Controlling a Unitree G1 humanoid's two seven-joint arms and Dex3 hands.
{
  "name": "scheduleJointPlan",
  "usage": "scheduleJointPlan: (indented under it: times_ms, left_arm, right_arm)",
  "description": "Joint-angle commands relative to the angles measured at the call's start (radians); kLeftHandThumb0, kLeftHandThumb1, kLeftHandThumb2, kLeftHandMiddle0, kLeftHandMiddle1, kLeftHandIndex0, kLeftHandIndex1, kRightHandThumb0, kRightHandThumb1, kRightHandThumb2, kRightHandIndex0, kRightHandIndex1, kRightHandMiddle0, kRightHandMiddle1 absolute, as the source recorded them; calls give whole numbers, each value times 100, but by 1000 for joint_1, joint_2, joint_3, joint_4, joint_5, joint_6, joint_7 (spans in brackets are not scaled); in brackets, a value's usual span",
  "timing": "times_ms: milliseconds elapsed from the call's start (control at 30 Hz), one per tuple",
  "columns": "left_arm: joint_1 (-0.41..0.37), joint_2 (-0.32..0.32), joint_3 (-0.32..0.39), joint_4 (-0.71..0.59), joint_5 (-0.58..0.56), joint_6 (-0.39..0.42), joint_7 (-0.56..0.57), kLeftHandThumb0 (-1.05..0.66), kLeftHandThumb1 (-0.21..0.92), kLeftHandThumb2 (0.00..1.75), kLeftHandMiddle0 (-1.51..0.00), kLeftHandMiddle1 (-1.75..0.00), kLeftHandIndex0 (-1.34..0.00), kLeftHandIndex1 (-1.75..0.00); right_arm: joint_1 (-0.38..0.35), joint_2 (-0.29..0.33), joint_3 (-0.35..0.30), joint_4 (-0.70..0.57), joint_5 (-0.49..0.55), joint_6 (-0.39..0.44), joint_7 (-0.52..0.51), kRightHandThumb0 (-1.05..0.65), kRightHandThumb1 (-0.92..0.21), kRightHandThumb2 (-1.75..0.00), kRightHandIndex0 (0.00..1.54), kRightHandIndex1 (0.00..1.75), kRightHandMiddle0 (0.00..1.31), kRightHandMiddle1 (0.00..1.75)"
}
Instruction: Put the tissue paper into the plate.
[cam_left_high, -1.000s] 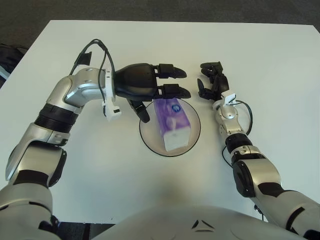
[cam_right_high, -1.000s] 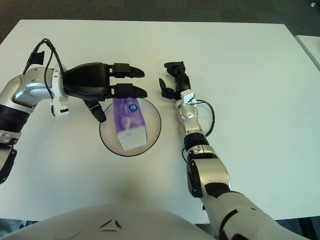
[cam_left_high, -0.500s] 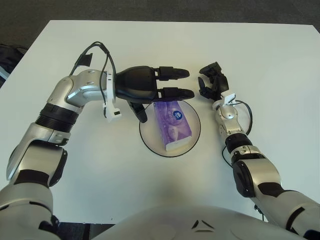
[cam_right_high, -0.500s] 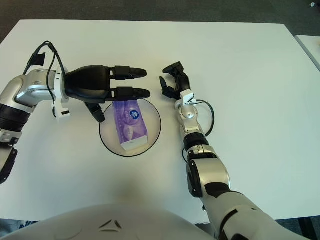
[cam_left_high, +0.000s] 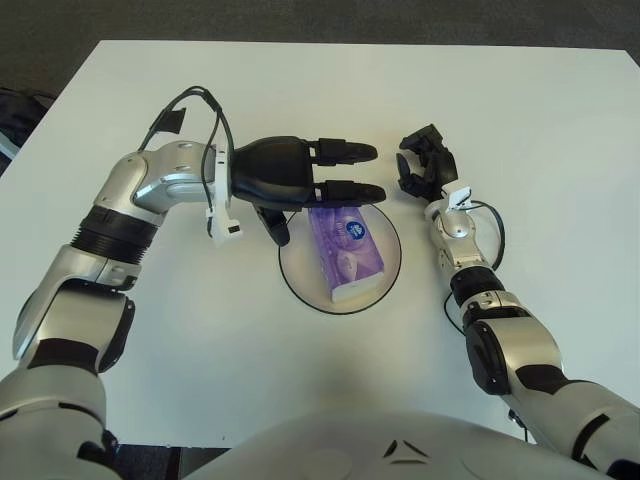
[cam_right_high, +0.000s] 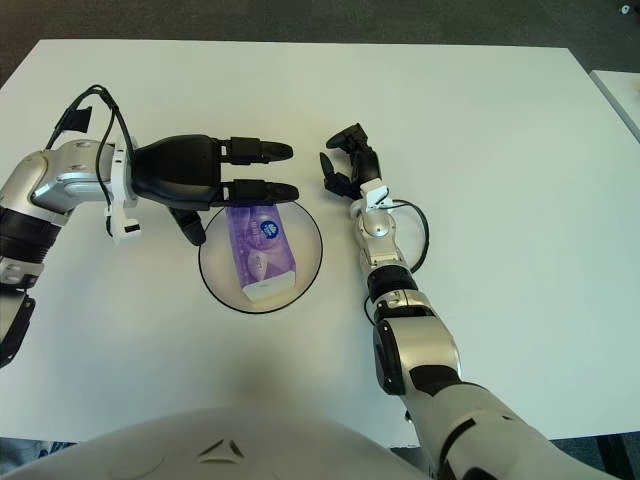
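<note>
The left hand, black with three fingers, sits above the far-left rim of the plate. Its two upper fingers are extended toward the robot's right, one above the other with a gap between them, and its thumb points down toward the desk on the plate's left side. The fingers are spread and grip nothing. The lower extended finger overlaps the far end of the tissue pack in both views; contact between them cannot be determined.

The purple plastic-wrapped pack of tissue paper lies flat in the shallow round clear plate with a dark rim. The pack runs lengthwise from the far side of the plate toward the near side, with its pale end nearest the robot and a small round blue-and-white label near its far end. The pack's far end reaches over the far rim.

The right hand shows to the right of the plate, apart from it, over bare desk. Its dark fingers are curled inward and enclose nothing.

The plate stands on the white flat desk, near its middle. A black cable loops above the left forearm, and another runs beside the right wrist
</note>
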Motion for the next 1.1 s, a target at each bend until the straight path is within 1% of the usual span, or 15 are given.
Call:
scheduleJointPlan:
  times_ms: [0,67,133,200,267,400,433,467,500,600,667,800,867,1000,1067]
  left_arm:
    - [-25,4,9,26,35,-29,50,-105,91,11,0,0,0,0]
    - [-26,5,13,32,38,-29,57,-105,91,10,0,0,0,0]
    - [-17,1,32,51,5,2,66,-105,92,12,0,0,0,0]
    - [-3,-12,51,76,-43,39,74,-105,92,18,0,0,0,0]
    - [12,-31,68,94,-100,88,71,-105,92,23,0,0,0,0]
    - [16,-68,101,251,-170,123,107,-105,92,35,0,0,0,0]
    - [22,-82,112,295,-215,137,101,-105,92,37,0,0,0,0]
    - [25,-92,119,326,-248,146,95,-105,92,45,0,0,0,0]
    - [37,-106,130,332,-323,174,61,-104,92,53,0,0,0,0]
    - [48,-141,152,349,-493,232,-35,-101,92,66,0,0,0,0]
    - [17,-173,169,421,-557,244,-73,-94,92,76,0,0,0,0]
    - [-48,-215,192,546,-595,232,-90,-87,92,87,0,0,0,0]
    - [-83,-243,211,601,-606,260,-74,-84,92,92,0,0,0,0]
    - [-68,-234,260,620,-673,272,-99,-82,92,100,0,0,0,0]
    - [-58,-221,286,631,-695,295,-103,-82,92,104,0,0,0,0]
  right_arm:
    - [209,26,4,203,1,147,14,-37,-74,-77,37,96,30,175]
    - [209,28,3,204,2,150,13,-37,-74,-77,37,97,30,175]
    - [211,31,3,199,5,157,15,-36,-81,-66,35,97,28,173]
    - [213,34,4,194,5,161,17,-35,-87,-54,34,96,26,170]
    - [214,34,5,189,6,165,20,-35,-90,-50,33,95,25,169]
    - [215,34,7,185,7,171,27,-35,-92,-47,33,95,24,169]
    - [214,32,6,186,8,172,30,-35,-92,-47,33,95,24,169]
    - [214,30,6,187,8,173,33,-35,-92,-47,33,95,24,169]
    - [211,28,4,193,9,174,35,-35,-92,-47,34,95,24,169]
    - [206,27,1,206,11,177,38,-35,-92,-47,34,95,23,169]
    - [206,28,-1,206,13,177,38,-35,-92,-47,34,96,23,170]
    - [208,31,-2,206,12,172,35,-35,-92,-47,34,97,23,170]
    - [212,36,1,198,10,169,32,-35,-92,-47,33,97,23,170]
    - [215,38,1,192,12,174,37,-35,-92,-47,32,97,23,170]
    - [217,38,0,190,13,175,39,-35,-92,-48,32,97,22,170]
